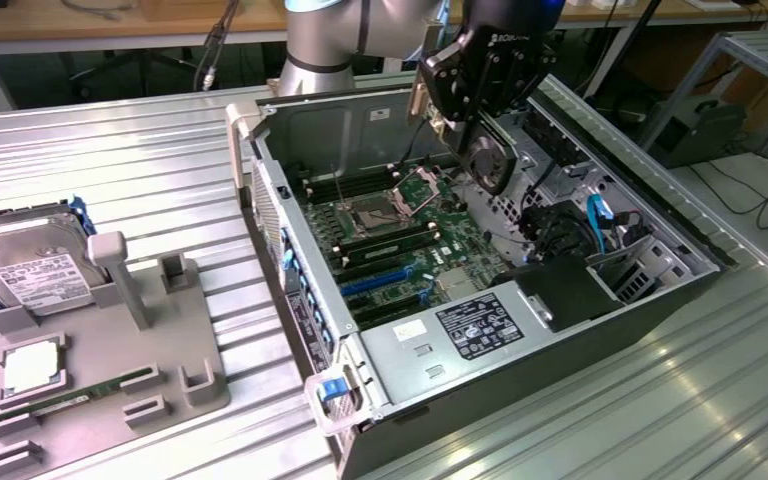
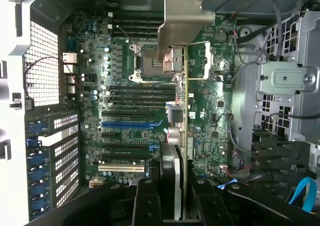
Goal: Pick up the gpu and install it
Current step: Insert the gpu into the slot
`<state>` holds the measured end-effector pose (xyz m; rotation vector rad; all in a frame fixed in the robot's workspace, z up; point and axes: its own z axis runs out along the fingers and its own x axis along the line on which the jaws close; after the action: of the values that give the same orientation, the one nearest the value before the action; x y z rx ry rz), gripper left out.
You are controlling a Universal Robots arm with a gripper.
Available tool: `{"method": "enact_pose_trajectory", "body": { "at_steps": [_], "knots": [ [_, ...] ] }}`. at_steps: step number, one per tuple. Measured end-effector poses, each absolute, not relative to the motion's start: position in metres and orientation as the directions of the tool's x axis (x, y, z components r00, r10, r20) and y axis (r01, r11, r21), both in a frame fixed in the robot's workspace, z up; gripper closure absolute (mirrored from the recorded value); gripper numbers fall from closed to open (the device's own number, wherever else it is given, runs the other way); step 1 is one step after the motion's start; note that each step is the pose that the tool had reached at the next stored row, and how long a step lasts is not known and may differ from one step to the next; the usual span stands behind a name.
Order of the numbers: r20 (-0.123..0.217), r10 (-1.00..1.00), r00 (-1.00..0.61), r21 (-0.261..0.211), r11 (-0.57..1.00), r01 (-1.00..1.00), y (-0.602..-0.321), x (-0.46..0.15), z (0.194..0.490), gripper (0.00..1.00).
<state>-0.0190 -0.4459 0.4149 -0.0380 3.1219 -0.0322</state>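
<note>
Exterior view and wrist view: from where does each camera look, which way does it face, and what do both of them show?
Exterior view: off the arm and high up, looking obliquely down at the open computer case on the metal table; the arm and the gripper, shut on the gpu, show above the case.
Wrist view: on the wrist, facing squarely into the case, past the black fingers, at the motherboard; the gpu appears edge-on.
Shared: the gpu, the motherboard and the inside of the case.
</note>
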Motion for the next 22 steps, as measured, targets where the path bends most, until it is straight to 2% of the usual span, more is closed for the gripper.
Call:
{"method": "enact_pose_trajectory", "body": {
  "at_steps": [8, 22],
  "knots": [
    [-0.019, -0.03, -0.999, -0.021, 0.999, -0.03, -0.4459, -0.019, 0.4149, 0.71],
    [-0.019, -0.296, -0.955, -0.021, 0.955, -0.295, -0.4459, -0.0186, 0.4146, 0.71]
  ]
}}
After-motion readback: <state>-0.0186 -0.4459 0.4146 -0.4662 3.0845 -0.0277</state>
